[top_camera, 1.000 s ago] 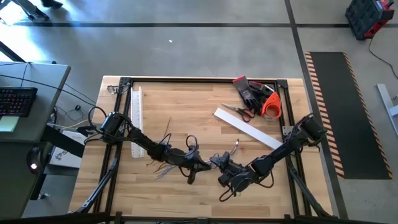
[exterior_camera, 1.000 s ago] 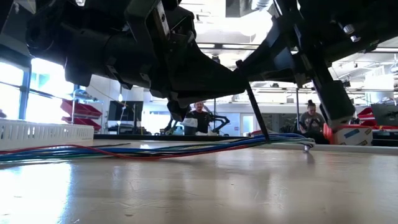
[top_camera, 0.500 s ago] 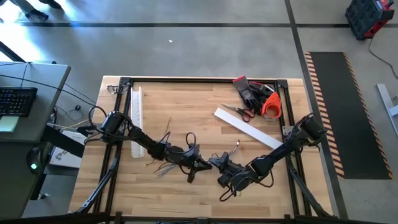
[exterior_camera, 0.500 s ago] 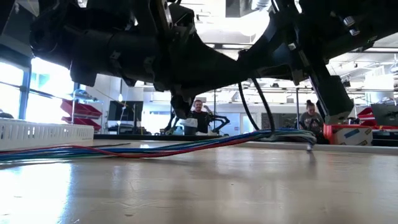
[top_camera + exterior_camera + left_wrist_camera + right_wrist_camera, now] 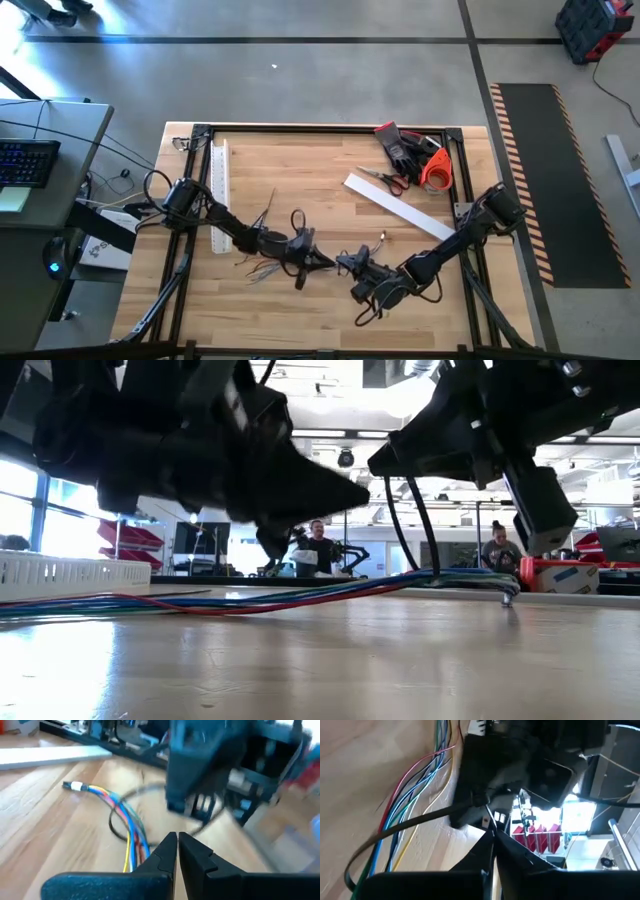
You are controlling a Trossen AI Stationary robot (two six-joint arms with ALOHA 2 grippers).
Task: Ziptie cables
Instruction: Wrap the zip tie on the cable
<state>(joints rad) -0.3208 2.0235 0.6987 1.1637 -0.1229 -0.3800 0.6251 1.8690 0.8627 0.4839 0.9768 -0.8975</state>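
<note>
Meeting near the tabletop's (image 5: 300, 175) middle, slightly toward six o'clock, both arms reach in from opposite sides. The left hand (image 5: 325, 263) comes from nine o'clock with its fingers (image 5: 167, 851) pressed together, tips narrowed to a point. The right hand (image 5: 347, 264) comes from four o'clock, its fingers (image 5: 492, 845) also pressed together, and a ziptie (image 5: 415, 822) runs from those tips out into a dark curved loop. Whether the strip is truly pinched there I cannot tell.

The cables (image 5: 262, 268) lie under and around the left hand, at about seven o'clock from the centre, their loose ends fanning toward nine o'clock. In the low view they run as a flat bundle (image 5: 250, 598) of blue, grey and red across the wood, rising a little at the bound end. The left wrist view shows that end (image 5: 75, 785) wrapped in white, with the ziptie loop (image 5: 117, 827) around the wires.

A white duct (image 5: 219, 190) lies along the nine o'clock edge. A white strip (image 5: 398, 207), scissors (image 5: 385, 179), gloves (image 5: 400, 148) and an orange tape roll (image 5: 436, 170) sit toward two o'clock. Two people (image 5: 320, 548) are in the room beyond.
</note>
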